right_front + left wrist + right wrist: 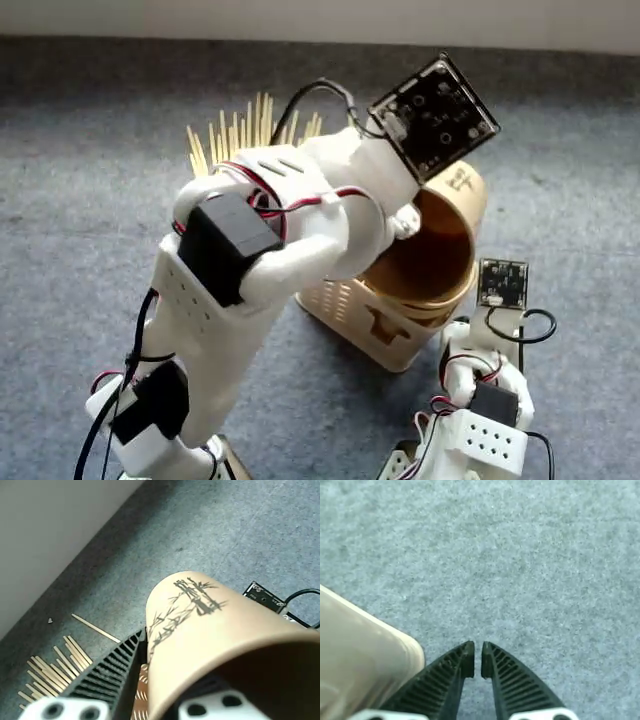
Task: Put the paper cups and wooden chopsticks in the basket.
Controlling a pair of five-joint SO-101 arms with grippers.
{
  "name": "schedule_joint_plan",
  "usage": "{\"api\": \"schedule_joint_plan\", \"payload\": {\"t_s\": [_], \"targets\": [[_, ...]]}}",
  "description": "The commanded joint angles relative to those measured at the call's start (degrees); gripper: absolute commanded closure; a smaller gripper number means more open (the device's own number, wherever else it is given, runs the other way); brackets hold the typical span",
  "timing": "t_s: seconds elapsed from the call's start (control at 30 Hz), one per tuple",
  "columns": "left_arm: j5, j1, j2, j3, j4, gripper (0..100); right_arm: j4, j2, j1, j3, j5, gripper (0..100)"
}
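Over basket (345, 312), left jaws clamp paper cup (430, 255); chopsticks (240, 130) behind arm (270, 250); right jaws closed, empty.

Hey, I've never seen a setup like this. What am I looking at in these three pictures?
These are two small robot arms on a grey carpet. One picture looks down from a fixed camera; the other two come from a camera on each arm's wrist. The left gripper holds a paper cup by its wall, tilted above a cream basket. The right gripper is shut and empty beside the basket. Loose wooden chopsticks lie on the carpet behind the basket.
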Motion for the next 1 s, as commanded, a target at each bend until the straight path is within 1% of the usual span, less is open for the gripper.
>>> {"api": "schedule_joint_plan", "payload": {"t_s": [0.0,0.07,0.17,0.3,0.37,0.5,0.57,0.63,0.7,0.87,0.97], "targets": [[2.5,4.2,-3.5,6.3,0.3,100,0.9,0.2,0.3,6.2,0.1,95.0],[2.5,5.2,-5.0,11.7,0.3,100,0.9,0.2,0.3,6.2,0.1,95.0],[2.5,4.5,-6.1,19.2,0.2,100,0.9,0.2,0.3,6.2,0.1,95.0],[2.5,0.2,-6.0,25.9,0.2,99,0.9,0.2,0.3,6.2,0.1,95.0],[2.5,-2.5,-6.0,26.8,0.1,95,0.9,0.2,0.3,6.2,0.1,95.0],[1.8,-6.0,-6.5,26.7,-0.1,78,0.9,0.2,0.3,6.2,0.1,95.0],[-1.2,-7.1,-6.6,26.6,-0.2,71,0.9,0.2,0.3,6.2,0.1,95.0],[-4.0,-7.6,-6.6,24.5,-0.9,66,0.9,0.2,0.3,6.2,0.1,95.0],[-5.3,-7.4,-6.6,21.6,-1.3,64,0.9,0.2,0.3,6.2,0.1,95.0],[-5.5,-3.7,-6.6,12.8,-0.9,64,0.9,0.2,0.3,6.2,0.1,95.0],[-5.3,-3.1,-6.6,8.1,-0.9,64,0.9,0.2,0.3,6.2,0.1,95.0]]}}
